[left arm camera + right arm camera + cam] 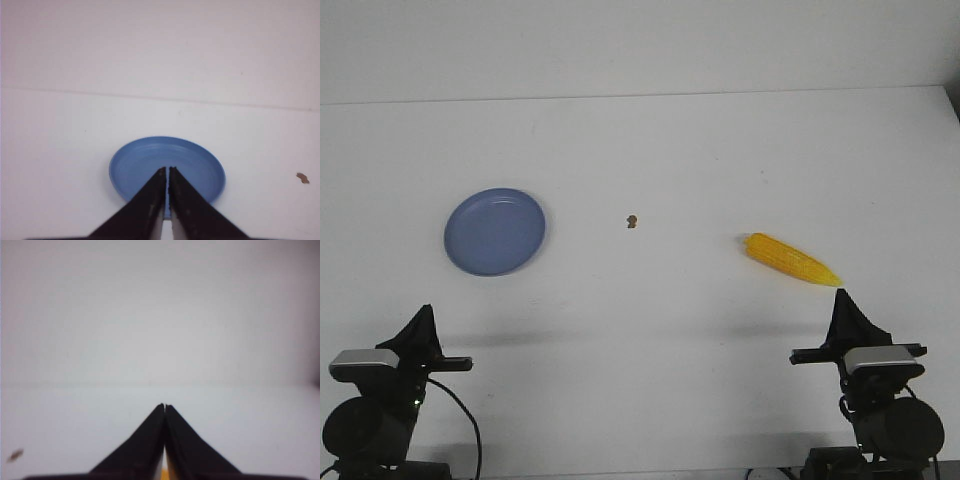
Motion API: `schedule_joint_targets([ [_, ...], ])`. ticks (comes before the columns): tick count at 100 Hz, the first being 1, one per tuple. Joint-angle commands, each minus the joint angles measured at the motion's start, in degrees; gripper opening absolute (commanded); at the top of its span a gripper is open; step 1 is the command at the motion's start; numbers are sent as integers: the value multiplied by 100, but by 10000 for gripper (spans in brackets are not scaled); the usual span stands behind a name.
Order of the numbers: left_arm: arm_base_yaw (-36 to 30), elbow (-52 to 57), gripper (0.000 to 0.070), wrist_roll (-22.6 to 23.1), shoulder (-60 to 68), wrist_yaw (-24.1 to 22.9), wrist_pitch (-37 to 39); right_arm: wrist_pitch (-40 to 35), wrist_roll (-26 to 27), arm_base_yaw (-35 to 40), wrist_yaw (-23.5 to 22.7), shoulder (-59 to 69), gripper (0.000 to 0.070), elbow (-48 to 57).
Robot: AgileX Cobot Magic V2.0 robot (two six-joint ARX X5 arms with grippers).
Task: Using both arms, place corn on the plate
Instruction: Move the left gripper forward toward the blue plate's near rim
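**While both arms hover well above the table, the corn lies far from its plate**

Although the task needs 2 arms, neither touches anything yet. The left gripper (424,312) hovers above the near table edge just short of the plate (495,231), its fingers pressed together on nothing. The right gripper (840,296) is likewise clenched and empty, its tip well above the table and clear of the corn (791,258). That cob lies flat on the white table (720,150), well apart from the plate, with a small brown speck (632,220) between them. Judging by this layout, the right arm is placed to lift the corn and the left to receive it.
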Motion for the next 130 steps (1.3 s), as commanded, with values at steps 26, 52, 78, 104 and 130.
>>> schedule_joint_targets([
  [26, 2, 2284, 12, -50, 1786, -37, -1346, -2087, 96, 4, -13, 1792, 2, 2079],
  [52, 2, 3423, 12, 101, 3047, -35, -2361, -2846, 103, 4, -87, 2951, 2, 3001],
  [78, 0, 3484, 12, 98, 3423, -28, -2393, -2809, 101, 4, -170, 3152, 2, 3012],
  [104, 0, 3484, 43, 28, 3423, -7, -2417, -2811, 101, 4, -173, 3152, 46, 3012],
  [130, 2, 3484, 361, -15, 3423, -7, -2505, -2806, 101, 4, -170, 3152, 458, 3012],
])
